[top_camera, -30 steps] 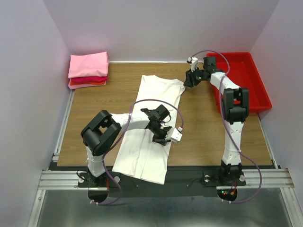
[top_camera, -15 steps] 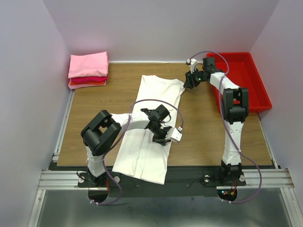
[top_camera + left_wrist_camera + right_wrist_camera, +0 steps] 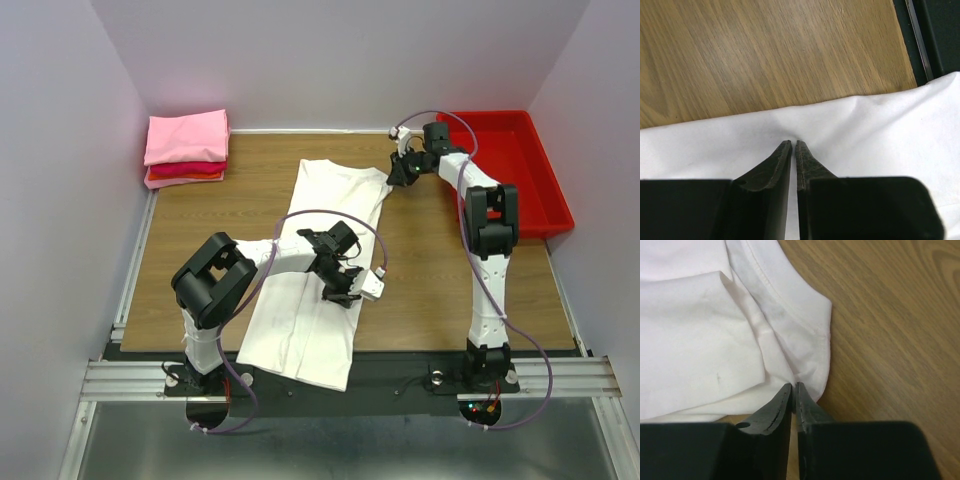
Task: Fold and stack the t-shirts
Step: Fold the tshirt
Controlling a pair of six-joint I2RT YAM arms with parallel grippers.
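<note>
Pinching the white t-shirt [image 3: 335, 195] along its right edge, the left gripper [image 3: 793, 142] had fingers pressed together on cloth; the right gripper [image 3: 793, 385] nipped the far sleeve corner likewise, seemingly readying a lengthwise fold on the table [image 3: 200, 270].

Black left gripper [image 3: 793, 143] and right gripper [image 3: 792, 386] on plain white tee [image 3: 300, 325]. Pink-over-red tees [image 3: 186, 148] beyond the left gripper. Red tray [image 3: 525, 165] beside the right gripper. Brown wood-grain table [image 3: 158, 218].

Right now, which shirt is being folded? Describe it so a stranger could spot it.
On the wooden table, look at the middle. The white t-shirt lies as a long strip hanging over the near edge. Its neighbours, the folded stack far left, are pink and red.
</note>
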